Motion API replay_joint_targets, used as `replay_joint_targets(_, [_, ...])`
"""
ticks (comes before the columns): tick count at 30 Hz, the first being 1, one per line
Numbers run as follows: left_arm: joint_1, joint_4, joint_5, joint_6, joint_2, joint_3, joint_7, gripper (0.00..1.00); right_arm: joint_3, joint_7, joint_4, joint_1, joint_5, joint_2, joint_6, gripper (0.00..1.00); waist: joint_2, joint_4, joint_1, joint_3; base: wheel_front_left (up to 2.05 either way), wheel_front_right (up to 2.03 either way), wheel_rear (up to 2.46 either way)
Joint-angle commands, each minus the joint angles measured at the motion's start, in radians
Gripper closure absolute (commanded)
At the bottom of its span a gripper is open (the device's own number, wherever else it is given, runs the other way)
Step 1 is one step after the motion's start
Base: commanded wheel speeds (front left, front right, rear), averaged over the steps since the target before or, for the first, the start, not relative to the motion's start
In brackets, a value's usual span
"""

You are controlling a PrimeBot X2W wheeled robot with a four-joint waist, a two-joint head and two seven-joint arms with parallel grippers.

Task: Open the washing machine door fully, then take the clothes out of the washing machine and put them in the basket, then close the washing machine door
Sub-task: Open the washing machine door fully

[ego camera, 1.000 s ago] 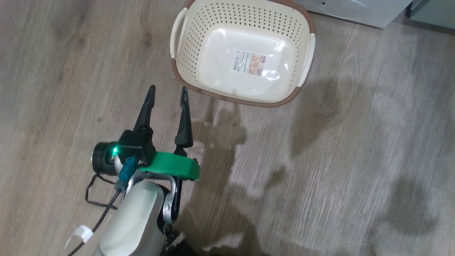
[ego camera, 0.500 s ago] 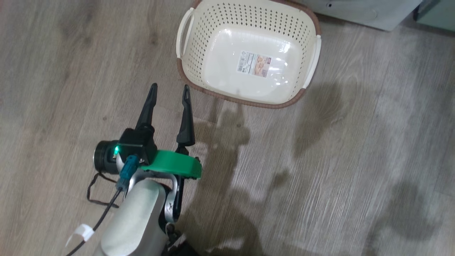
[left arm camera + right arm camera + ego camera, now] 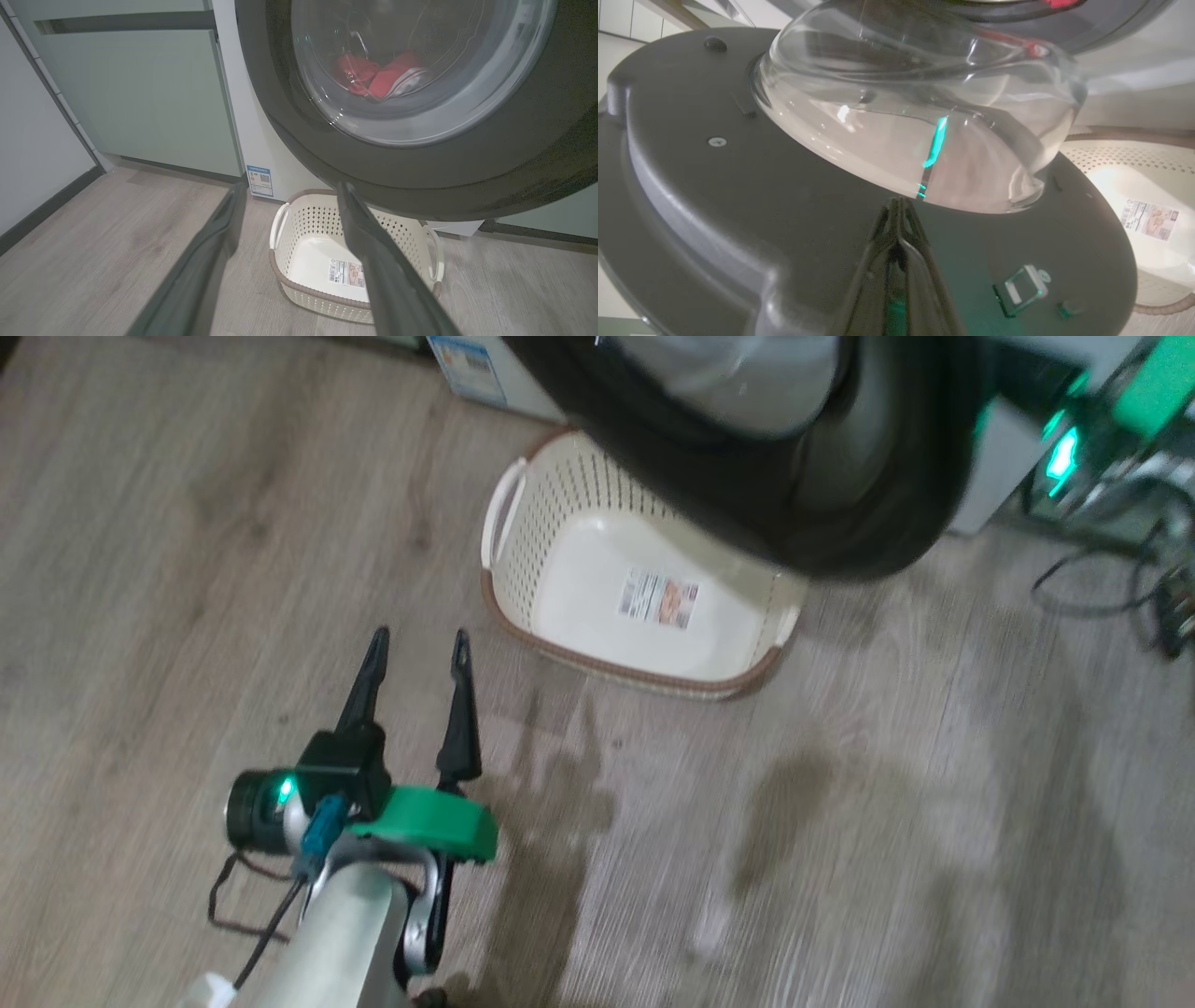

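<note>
Right gripper [image 3: 899, 204], pinched together, pokes at the inner face of the door [image 3: 714, 186] just below the glass bowl [image 3: 901, 116], set for a shove to swing it wider, I'd say. Red clothes [image 3: 373, 77] lie in the machine [image 3: 252, 154], seen through the glass. Basket [image 3: 551, 523] sits on the floor [image 3: 840, 803] under the door, ready to catch them. Left gripper [image 3: 419, 637] hangs near it, spread and empty.
</note>
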Motion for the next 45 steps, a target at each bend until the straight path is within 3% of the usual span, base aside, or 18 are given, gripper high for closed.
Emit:
replay_joint_targets(1, [0.012, -0.019, 0.017, -0.009, 0.014, 0.05, -0.007, 0.0, 0.01, 0.015, -0.051, 0.032, 0.01, 0.026, 0.0, 1.0, 0.0, 0.006, 0.0, -0.07, 0.0, 0.0, 0.0])
replay_joint_targets(10, [0.101, 0.008, 0.073, -0.068, 0.014, 0.116, -0.007, 0.0, 0.032, 0.063, -0.087, 0.229, 0.04, 0.129, 0.0, 1.0, 0.0, 0.036, 0.0, -0.227, 0.0, 0.0, 0.0])
replay_joint_targets(22, [0.141, 0.028, 0.137, -0.133, 0.014, 0.178, -0.007, 0.0, 0.047, 0.071, -0.05, 0.338, 0.018, 0.274, 0.0, 1.0, 0.0, 0.114, 0.0, -0.335, 0.0, 0.0, 0.0])
replay_joint_targets(30, [0.126, 0.04, 0.13, -0.144, 0.014, 0.164, -0.007, 0.0, 0.05, 0.03, 0.003, 0.334, -0.005, 0.324, 0.0, 1.0, 0.0, 0.162, 0.0, -0.341, 0.0, 0.0, 0.0])
replay_joint_targets(45, [0.105, 0.017, 0.111, -0.11, 0.014, 0.175, -0.007, 0.0, 0.169, -0.023, 0.009, 0.291, 0.036, 0.35, 0.0, 1.0, 0.0, 0.188, 0.0, -0.308, 0.0, 0.0, 0.0])
